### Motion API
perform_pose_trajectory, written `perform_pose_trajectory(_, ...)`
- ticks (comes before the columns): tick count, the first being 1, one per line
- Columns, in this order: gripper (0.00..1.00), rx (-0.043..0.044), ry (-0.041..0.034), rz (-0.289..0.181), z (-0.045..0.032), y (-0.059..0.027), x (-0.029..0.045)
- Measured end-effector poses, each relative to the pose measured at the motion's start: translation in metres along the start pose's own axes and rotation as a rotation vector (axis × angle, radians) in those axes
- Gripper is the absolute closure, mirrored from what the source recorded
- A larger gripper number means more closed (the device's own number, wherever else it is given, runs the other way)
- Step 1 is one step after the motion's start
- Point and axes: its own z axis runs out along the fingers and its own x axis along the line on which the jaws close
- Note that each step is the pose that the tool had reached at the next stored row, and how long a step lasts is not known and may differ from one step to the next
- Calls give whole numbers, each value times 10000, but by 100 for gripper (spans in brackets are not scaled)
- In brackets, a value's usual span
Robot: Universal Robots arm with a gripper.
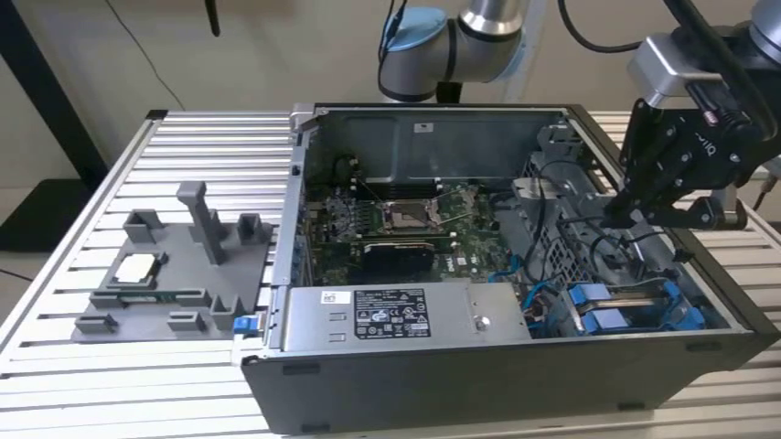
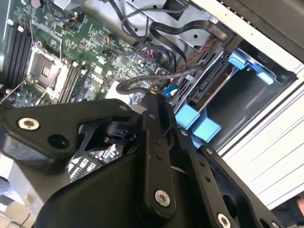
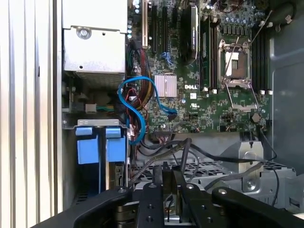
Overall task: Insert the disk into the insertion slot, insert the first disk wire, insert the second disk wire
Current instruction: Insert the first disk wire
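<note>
My gripper [image 1: 610, 221] hangs inside the open computer case [image 1: 366, 123], at the exterior view's right, over the perforated cage and its black cables. Its two dark fingers stand close together, slightly open, in both wrist views [image 3: 168, 170] [image 2: 153, 95]. A grey wire [image 3: 186, 148] [image 2: 137, 81] runs right up to the tips; whether it is pinched I cannot tell. The insertion slot [image 1: 635, 309] [image 3: 100, 149] [image 2: 197, 122], with bright blue tabs, lies at the case's near corner, beside the gripper. Its inside is dark, so I cannot tell whether the disk sits in it.
The motherboard [image 1: 403, 219] [image 3: 199, 90] fills the case floor, with a silver power supply box [image 1: 397, 311] along the near wall. Blue and red cables [image 3: 135, 102] loop beside the slot. A grey fixture plate [image 1: 171, 274] with small parts lies on the slatted table [image 1: 73, 302] at the exterior view's left.
</note>
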Motion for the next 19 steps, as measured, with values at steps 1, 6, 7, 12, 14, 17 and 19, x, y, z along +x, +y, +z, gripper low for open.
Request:
perform_pose_trajectory(1,81,0,32,-1,0,0,0)
perform_pose_trajectory(6,81,89,464,6,2,0,1)
perform_pose_trajectory(7,81,124,589,6,3,0,1)
perform_pose_trajectory(12,81,318,1085,-1,10,-1,3)
perform_pose_trajectory(14,81,395,1214,-8,14,-1,4)
perform_pose_trajectory(17,81,437,1358,-10,24,-3,8)
perform_pose_trajectory(19,81,439,1406,-7,31,-2,13)
